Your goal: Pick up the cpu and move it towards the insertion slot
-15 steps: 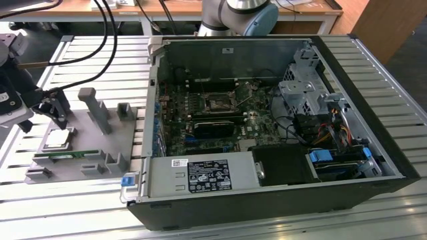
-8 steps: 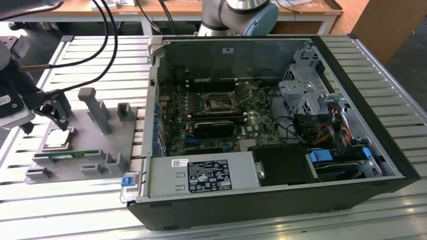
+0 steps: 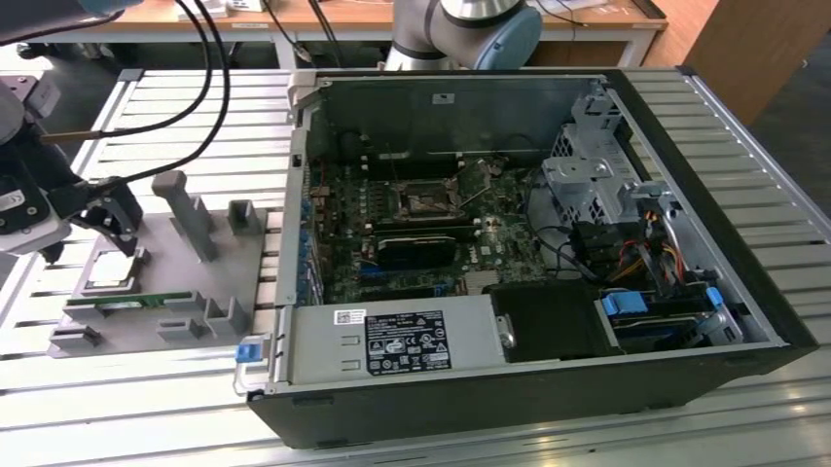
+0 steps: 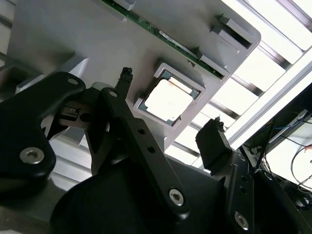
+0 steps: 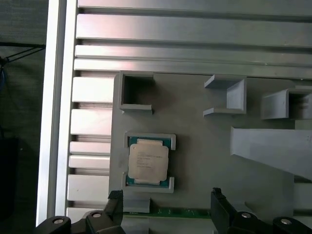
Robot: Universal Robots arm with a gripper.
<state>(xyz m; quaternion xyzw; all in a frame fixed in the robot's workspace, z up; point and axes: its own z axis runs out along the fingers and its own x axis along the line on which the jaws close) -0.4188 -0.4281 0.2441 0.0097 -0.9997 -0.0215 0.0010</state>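
Under the claw (image 3: pixel 93 243), at the exterior view's left, sits a grey tray (image 3: pixel 182 292) on the slatted metal table (image 3: pixel 130 389). The claw is wide open and holds nothing. Both fingers (image 5: pixel 218 201) are spread clear of the cpu (image 3: pixel 115 270), with no contact visible. The cpu lies flat in its square tray recess, silver face up. In the second wrist view the cpu (image 4: pixel 169 99) falls right between the tips of the claw (image 4: pixel 169 102). In the first wrist view the cpu (image 5: pixel 148 161) lies just beyond the claw (image 5: pixel 166 194). A green memory stick (image 5: pixel 165 213) lies along the tray (image 5: pixel 204 156) directly below the fingertips, just beside the cpu's recess. On the tray near the claw, towards the exterior view's right, stand a tall post (image 3: pixel 182 209) and a shorter one (image 3: pixel 240 219). The insertion slot (image 3: pixel 426 199) is well apart from the claw, further to the exterior view's right, on the green board (image 3: pixel 341 209) inside the open PC case (image 3: pixel 727 195). Its silver frame surrounds a dark centre. In the way are the case's side wall (image 3: pixel 296 195), which stands between the claw and the slot, and the tray posts. A black card (image 3: pixel 415 251) sits just beside the slot, and the power supply (image 3: pixel 389 345) lies beyond that. Black cables (image 3: pixel 214 78) hang above the claw.
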